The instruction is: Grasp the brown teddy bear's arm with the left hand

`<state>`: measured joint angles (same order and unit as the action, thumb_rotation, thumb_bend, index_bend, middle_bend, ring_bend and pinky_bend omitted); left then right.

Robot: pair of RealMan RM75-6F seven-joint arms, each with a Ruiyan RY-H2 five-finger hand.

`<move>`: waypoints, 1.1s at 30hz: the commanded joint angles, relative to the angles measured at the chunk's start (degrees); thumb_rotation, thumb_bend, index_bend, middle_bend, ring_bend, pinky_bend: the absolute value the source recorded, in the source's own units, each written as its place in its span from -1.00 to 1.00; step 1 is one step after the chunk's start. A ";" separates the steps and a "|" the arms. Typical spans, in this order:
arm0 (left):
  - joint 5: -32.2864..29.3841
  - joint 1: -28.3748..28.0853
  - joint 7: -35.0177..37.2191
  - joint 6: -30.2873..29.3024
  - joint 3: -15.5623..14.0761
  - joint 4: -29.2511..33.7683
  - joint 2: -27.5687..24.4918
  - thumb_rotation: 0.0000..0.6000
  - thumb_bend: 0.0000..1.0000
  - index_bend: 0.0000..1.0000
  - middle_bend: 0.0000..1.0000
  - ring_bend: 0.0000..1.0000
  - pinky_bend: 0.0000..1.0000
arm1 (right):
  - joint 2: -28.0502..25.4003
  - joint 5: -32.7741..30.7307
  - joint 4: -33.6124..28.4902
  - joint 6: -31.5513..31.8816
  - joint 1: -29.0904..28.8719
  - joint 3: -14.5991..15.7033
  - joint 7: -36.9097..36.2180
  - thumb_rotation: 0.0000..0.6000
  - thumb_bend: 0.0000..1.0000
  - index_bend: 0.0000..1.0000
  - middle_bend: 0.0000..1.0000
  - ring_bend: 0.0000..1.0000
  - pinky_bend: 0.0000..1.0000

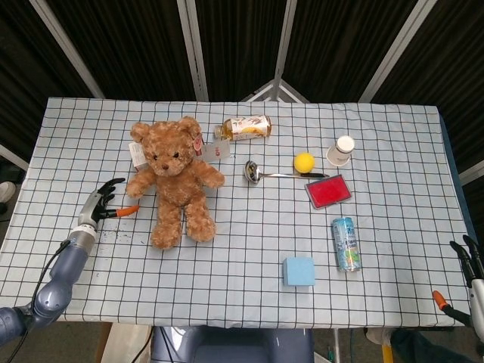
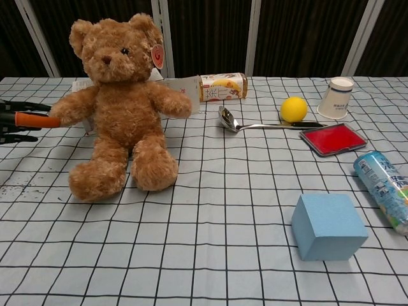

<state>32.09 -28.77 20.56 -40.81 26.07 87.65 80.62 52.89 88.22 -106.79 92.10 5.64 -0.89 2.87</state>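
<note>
Dark slatted walls surround the checked tablecloth [image 1: 249, 257].

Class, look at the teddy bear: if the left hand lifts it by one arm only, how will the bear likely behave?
The bear looks plush and stuffed, so it is probably light for its size. Its arm is soft, so it would likely squash under the left hand rather than slip. Lifted by one arm, the body and legs would probably sag and swing.

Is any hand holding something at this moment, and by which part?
Nothing is held. The left hand is open beside the teddy bear, near its arm; the right hand is open and empty.
</note>
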 commanded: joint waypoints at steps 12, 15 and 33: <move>1.59 -3.23 0.72 -2.12 0.77 -2.88 5.33 1.00 -0.51 -0.61 -0.78 -1.00 -1.00 | -0.03 -0.16 0.12 -0.31 -0.12 0.01 -0.18 1.00 -0.57 -0.77 -0.88 -0.83 -1.00; 1.63 -3.52 0.42 -3.43 0.84 -2.71 5.94 1.00 -0.43 -0.60 -0.71 -1.00 -1.00 | -0.07 -0.07 0.13 -0.34 -0.13 0.05 -0.29 1.00 -0.56 -0.77 -0.88 -0.83 -1.00; -0.84 -4.91 -1.09 -8.70 1.70 -3.84 9.38 1.00 -0.13 -0.47 -0.43 -1.00 -1.00 | -0.27 -0.23 -0.07 -0.72 -0.20 0.18 -0.32 1.00 -0.57 -0.77 -0.88 -0.83 -1.00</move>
<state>31.38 -33.63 19.58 -49.42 27.77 83.87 89.92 52.62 87.98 -106.86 91.37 5.44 -0.70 2.55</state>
